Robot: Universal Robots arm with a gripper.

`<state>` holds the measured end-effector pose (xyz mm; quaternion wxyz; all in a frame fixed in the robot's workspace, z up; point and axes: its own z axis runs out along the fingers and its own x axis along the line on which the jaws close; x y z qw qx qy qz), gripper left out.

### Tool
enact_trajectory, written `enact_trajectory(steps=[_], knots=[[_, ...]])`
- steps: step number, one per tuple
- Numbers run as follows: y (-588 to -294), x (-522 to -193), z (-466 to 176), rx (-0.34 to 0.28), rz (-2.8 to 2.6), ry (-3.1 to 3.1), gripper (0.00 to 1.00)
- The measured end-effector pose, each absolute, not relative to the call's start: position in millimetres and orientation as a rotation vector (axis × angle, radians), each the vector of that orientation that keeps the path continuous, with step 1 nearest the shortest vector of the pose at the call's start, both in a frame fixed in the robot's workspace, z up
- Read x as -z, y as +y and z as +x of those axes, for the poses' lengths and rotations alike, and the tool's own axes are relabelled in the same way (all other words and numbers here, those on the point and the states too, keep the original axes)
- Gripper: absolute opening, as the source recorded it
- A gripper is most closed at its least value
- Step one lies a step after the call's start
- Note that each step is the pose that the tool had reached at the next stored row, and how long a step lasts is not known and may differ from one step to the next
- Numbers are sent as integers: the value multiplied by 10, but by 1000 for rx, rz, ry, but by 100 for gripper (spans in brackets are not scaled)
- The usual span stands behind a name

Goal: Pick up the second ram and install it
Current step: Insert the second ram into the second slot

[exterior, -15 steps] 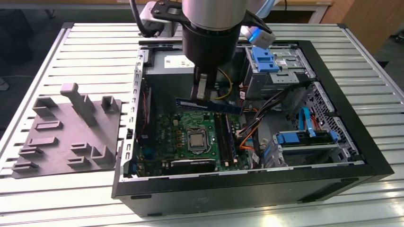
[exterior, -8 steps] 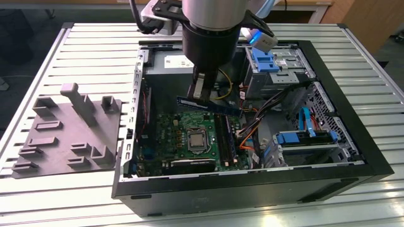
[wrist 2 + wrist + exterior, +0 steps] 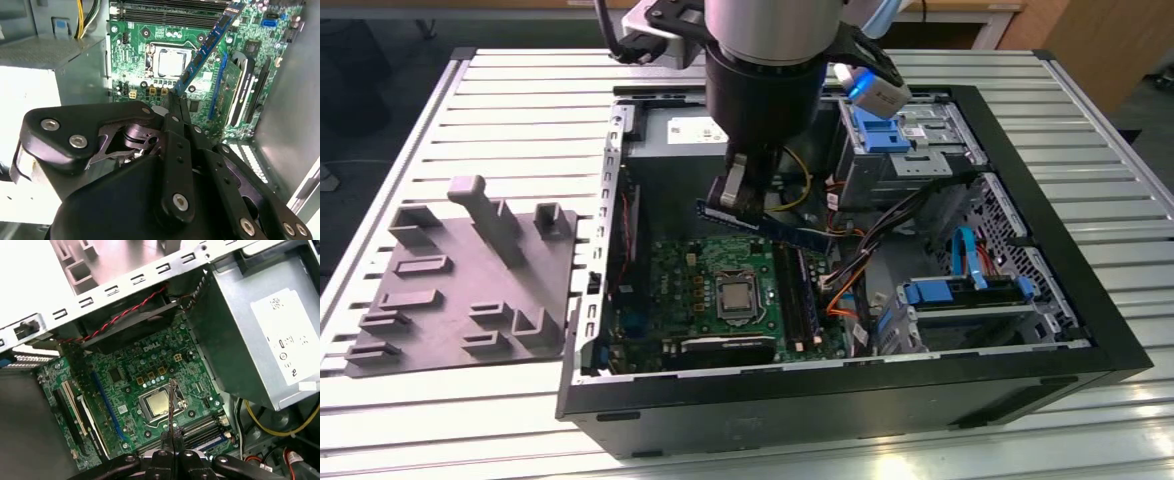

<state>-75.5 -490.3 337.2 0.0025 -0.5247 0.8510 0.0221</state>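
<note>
Black gripper [image 3: 738, 205] is clenched on one end of the ram [image 3: 767, 227] (edge-on in the first wrist view), holding it in the air over the motherboard [image 3: 720, 290]. In the exterior view its free end points to four o'clock, and the power supply [image 3: 674, 125] lies at twelve o'clock of the board.

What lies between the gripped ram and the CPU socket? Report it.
Nothing: in the exterior view the second ram, clamped by the gripper, hangs clear of the CPU socket, with only air between.
</note>
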Motion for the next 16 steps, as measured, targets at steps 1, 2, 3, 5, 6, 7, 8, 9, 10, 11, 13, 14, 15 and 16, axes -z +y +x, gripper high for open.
enact_trajectory(steps=[1,2,3,5,6,7,8,9,10,11,13,14,15,16], knots=[[-4903,-3372,-755,-69,-1629,2679,11],[-4903,-3372,-755,-69,-1611,2690,11],[-4903,-3372,-755,-69,-1593,2700,11],[-4903,-3371,-755,-69,-1552,2723,11],[-4903,-3371,-755,-69,-1531,2735,11],[-4903,-3370,-755,-69,-1510,2746,11],[-4903,-3369,-755,-69,-1487,2758,11],[-4903,-3369,-755,-69,-1461,2771,11],[-4903,-3368,-755,-68,-1436,2784,11],[-4903,-3368,-755,-68,-1412,2796,11],[-4903,-3366,-755,-68,-1362,2820,11],[-4903,-3366,-755,-68,-1336,2831,11],[-4903,-3366,-755,-68,-1311,2843,11],[-4903,-3365,-755,-68,-1283,2855,11]])
